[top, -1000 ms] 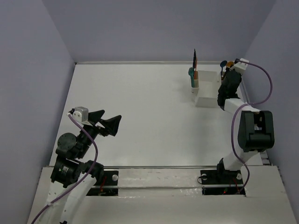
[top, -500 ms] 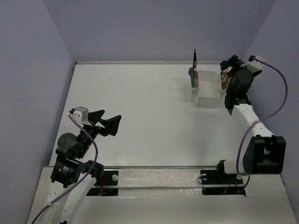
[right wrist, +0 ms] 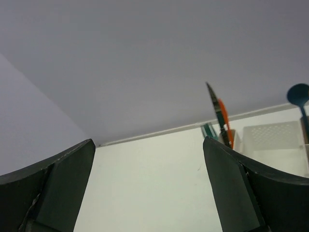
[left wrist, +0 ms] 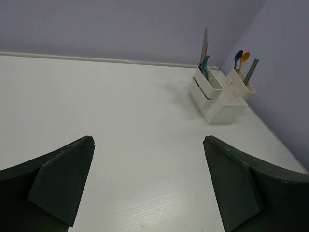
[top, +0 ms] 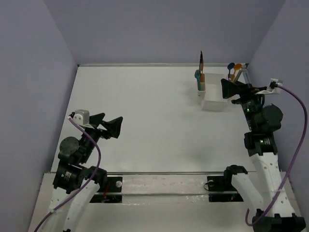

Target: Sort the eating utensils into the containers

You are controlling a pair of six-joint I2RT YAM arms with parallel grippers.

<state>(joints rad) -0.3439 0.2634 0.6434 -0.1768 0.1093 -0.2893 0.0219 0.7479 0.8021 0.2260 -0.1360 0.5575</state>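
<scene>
The white caddy (top: 215, 99) stands at the table's far right. Its left cup (left wrist: 204, 89) holds a grey-bladed knife (left wrist: 204, 44), an orange utensil (right wrist: 223, 115) and a teal one (top: 197, 74). Its right cup (left wrist: 238, 77) holds a blue spoon (top: 231, 66), an orange spoon (top: 238, 66) and a broad olive-green utensil (left wrist: 251, 70). My right gripper (top: 231, 92) hovers open and empty just near of the right cup, pointing left over the caddy. My left gripper (top: 113, 120) is open and empty over bare table at the near left.
The right wall (top: 285, 58) rises close behind the caddy and my right arm. The back wall (top: 159, 29) meets the white table (top: 145, 106) just beyond the caddy. Both arm bases sit on the near rail (top: 164, 186).
My right gripper has opened and drawn back from the caddy's right cup toward the near side, its arm swinging right. The left arm has barely moved.
</scene>
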